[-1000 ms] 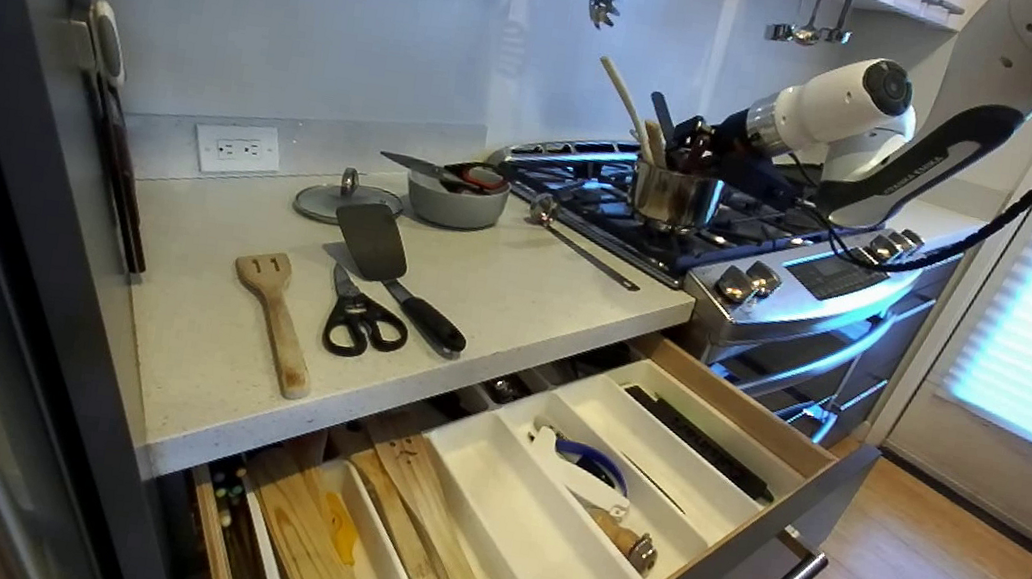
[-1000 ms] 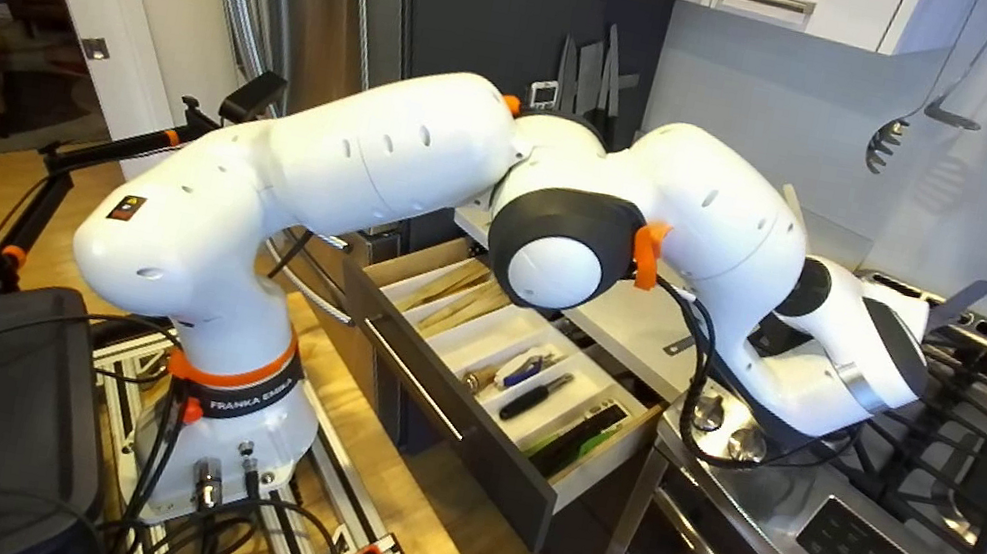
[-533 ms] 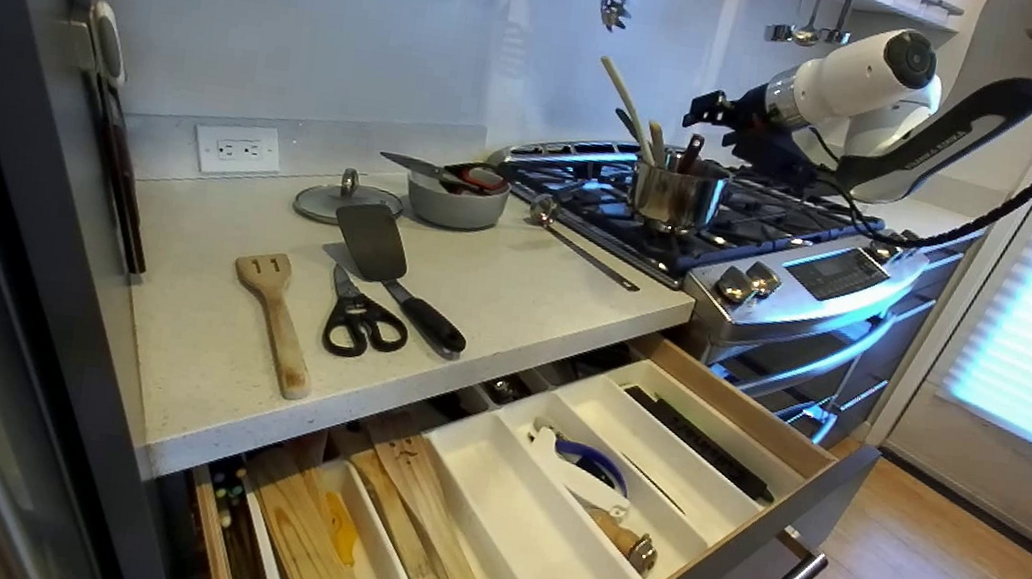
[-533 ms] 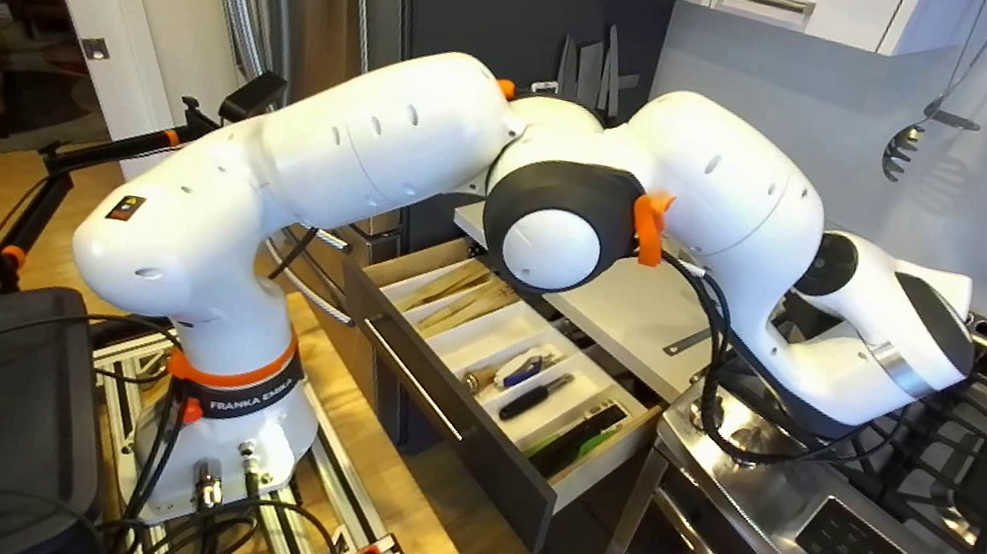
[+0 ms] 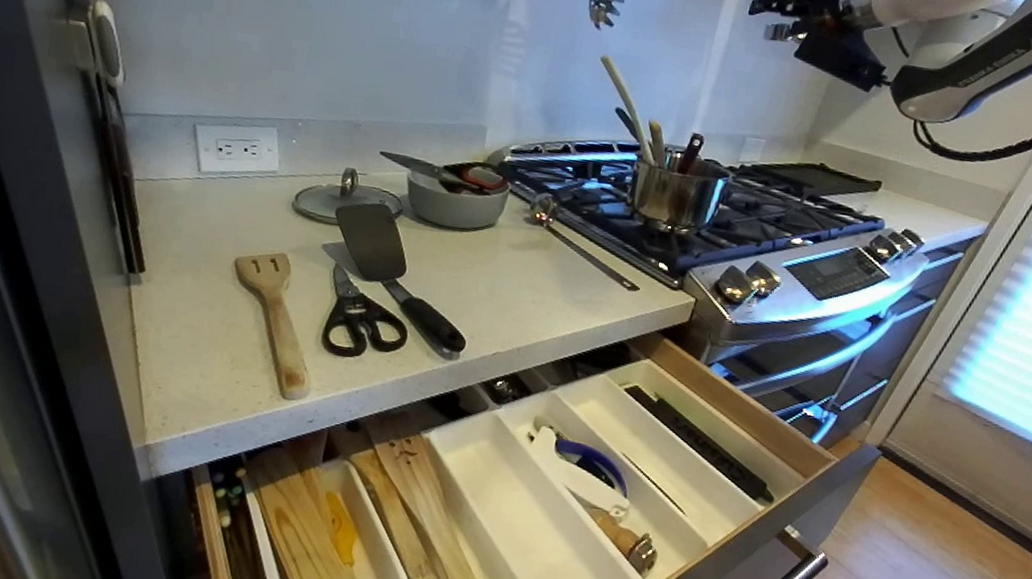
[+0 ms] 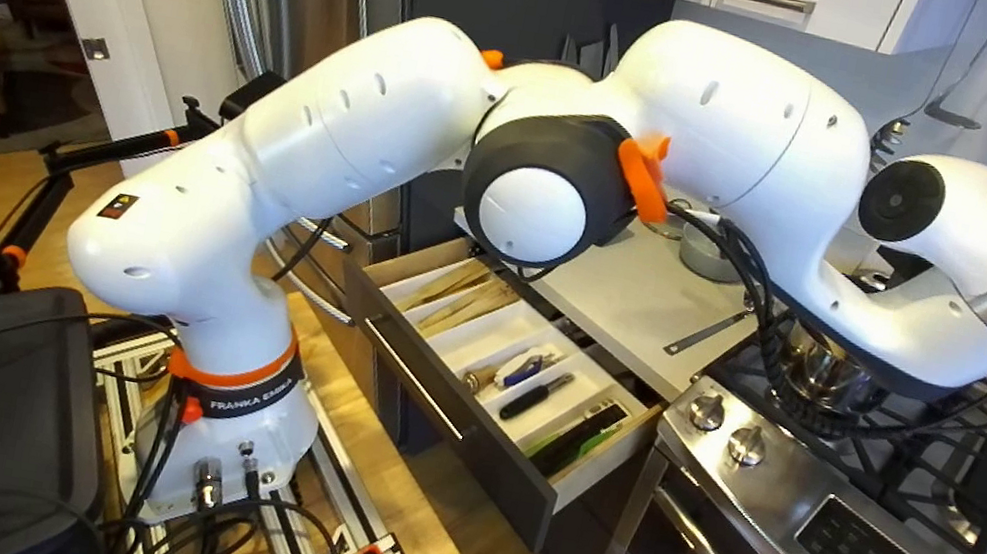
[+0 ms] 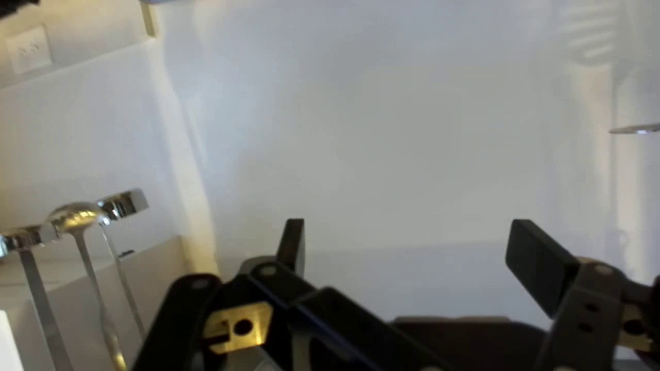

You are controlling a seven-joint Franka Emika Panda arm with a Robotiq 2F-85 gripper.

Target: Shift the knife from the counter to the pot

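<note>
In an exterior view, we look down over the counter (image 5: 516, 290) at left; in an exterior view, past the near arm (image 6: 533, 215) at centre. Both exterior views share the stove (image 5: 780, 312) and the drawer (image 5: 532, 534). The wrist view, upside down, faces the wall (image 7: 386, 129), with the gripper (image 7: 407, 242) near, at bottom.

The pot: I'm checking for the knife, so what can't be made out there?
In an exterior view, the wall of the pot hides the lower ends of everything inside.
The likely knife shows only a dark end there, too small to tell blade from handle; a pale handle crosses in front.
In an exterior view, the robot arm covers much of the pot.
Wrist view: the pot lies outside the frame.
</note>
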